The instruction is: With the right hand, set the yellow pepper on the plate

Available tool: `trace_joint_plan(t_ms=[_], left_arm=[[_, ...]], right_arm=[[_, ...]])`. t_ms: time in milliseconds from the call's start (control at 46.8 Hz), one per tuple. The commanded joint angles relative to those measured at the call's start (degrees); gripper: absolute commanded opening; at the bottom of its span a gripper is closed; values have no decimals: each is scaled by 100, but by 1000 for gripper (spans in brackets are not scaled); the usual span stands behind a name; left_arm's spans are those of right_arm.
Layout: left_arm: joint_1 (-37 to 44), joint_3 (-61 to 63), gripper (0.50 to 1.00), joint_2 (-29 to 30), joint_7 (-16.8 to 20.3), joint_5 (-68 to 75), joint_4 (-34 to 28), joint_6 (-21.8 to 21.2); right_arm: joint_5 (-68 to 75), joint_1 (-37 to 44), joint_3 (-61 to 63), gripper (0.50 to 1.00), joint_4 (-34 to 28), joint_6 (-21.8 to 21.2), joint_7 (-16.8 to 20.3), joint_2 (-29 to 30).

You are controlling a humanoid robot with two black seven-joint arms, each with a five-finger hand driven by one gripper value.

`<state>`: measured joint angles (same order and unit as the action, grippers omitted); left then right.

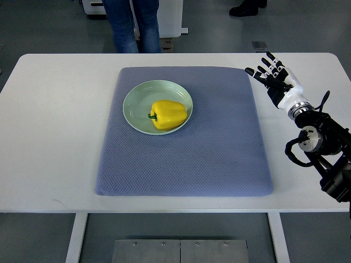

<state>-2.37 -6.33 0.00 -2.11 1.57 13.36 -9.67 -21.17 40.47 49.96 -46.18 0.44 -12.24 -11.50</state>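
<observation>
We find the yellow pepper (168, 114) lying on its side in the plate (135, 101), stem pointing left; the plate sits on the far left part of the grey mat (219, 148), which covers the middle of the white table (55, 131); the mat presumably gives a soft, non-slip base for the plate. The pepper rests slightly right of the plate's centre and appears fully supported by the dish; we judge the placement to be complete.

We see the right hand (277, 79) at the far right of the table, just beside the mat's far right corner; its fingers are spread and extended and it has hold of nothing; it stands well apart from the plate, so it cannot disturb the pepper. The forearm runs back toward the near right edge of the view.

The left arm does not appear. A person's legs (131, 24) stand beyond the far edge of the table; a shoe (247, 8) shows further right.
</observation>
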Motion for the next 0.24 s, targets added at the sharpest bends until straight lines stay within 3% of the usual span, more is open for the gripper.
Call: trace_joint_plan(t_ms=[0, 214], left_arm=[[-1, 0, 1000, 0, 0, 1, 0, 0], [-1, 0, 1000, 0, 0, 1, 0, 0]], right_arm=[[-1, -13, 32, 1000, -5, 0, -7, -27], [-1, -241, 532, 1000, -22, -70, -15, -10]])
